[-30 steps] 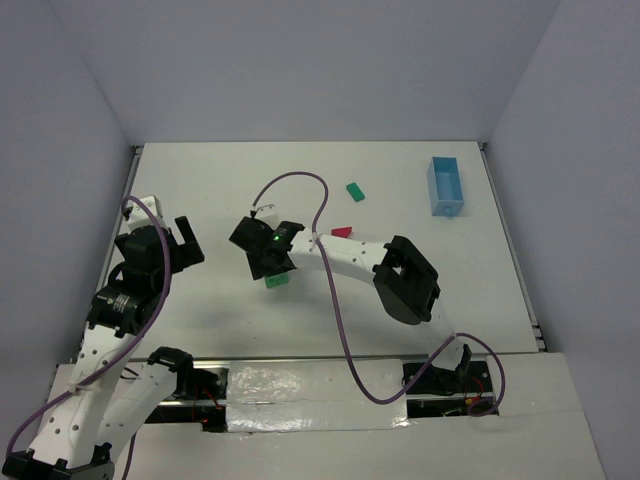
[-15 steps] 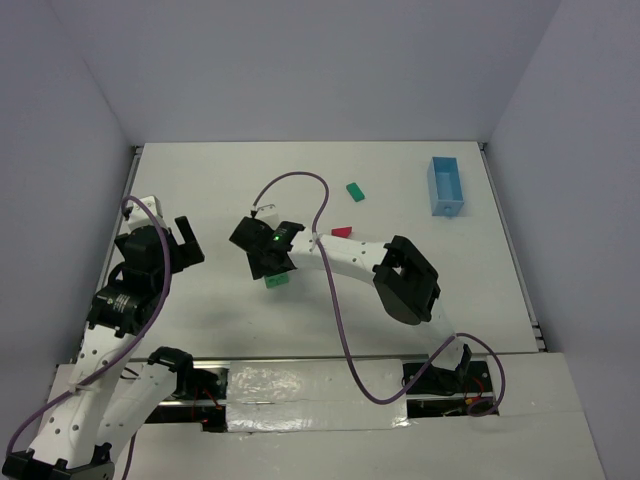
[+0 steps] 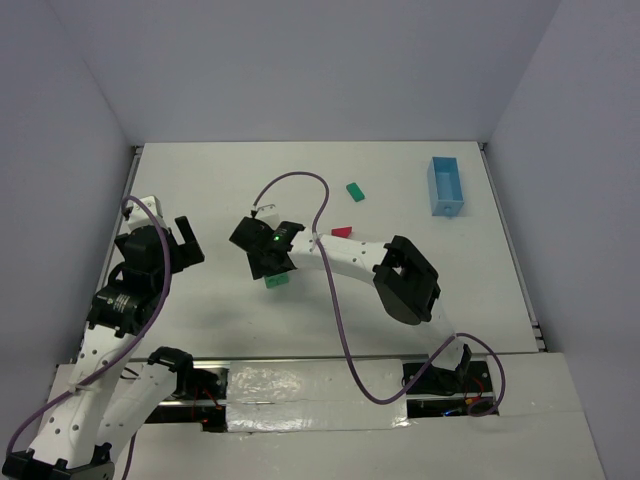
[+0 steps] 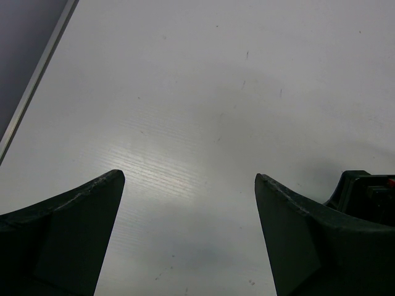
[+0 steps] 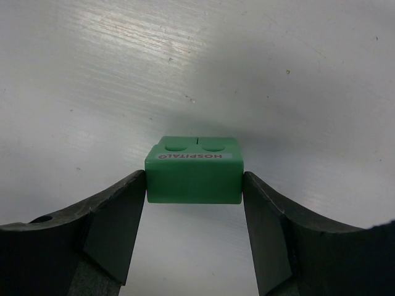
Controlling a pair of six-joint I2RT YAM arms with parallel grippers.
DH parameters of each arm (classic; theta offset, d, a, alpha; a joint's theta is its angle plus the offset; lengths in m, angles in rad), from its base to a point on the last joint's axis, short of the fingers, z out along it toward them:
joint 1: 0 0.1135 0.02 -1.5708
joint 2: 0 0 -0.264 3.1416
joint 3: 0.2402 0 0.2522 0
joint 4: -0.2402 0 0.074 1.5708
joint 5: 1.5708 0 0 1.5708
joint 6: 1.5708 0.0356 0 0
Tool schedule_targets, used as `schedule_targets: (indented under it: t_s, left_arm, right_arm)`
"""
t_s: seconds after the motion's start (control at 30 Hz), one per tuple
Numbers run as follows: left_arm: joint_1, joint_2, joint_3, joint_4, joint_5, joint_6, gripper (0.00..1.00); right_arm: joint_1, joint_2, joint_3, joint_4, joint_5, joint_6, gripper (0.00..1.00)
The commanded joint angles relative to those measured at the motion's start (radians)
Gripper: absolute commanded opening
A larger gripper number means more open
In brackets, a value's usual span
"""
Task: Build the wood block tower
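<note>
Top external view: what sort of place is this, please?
Probably a robot lab test cell: a white table enclosed by plain walls, left arm and right arm bolted at its near edge, small toy pieces like the red block laid out.

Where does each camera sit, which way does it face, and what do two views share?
Top external: above and behind the robot, looking down on the white table; the left arm and right arm show.
Left wrist: on the left arm, facing bare table between its open jaws.
Right wrist: on the right arm, facing the green plastic block gripped in its jaws.
Shared: top and right wrist both show that block.
</note>
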Motion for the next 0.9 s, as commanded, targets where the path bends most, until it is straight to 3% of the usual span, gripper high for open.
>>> schedule_targets:
  t_s: [0.0,0.87]
  left_arm:
    - [0.004,0.001,-0.009,0.043,0.007,0.02,0.99]
    - [0.004,0.003,-0.011,0.043,0.008,0.02,1.0]
  right_arm:
    - [0.005,-0.043,-0.006,-0.003,0.018,0.011,0.69]
    - [0.013,-0.065,-0.028,0.017,-0.001,0.01,0.7]
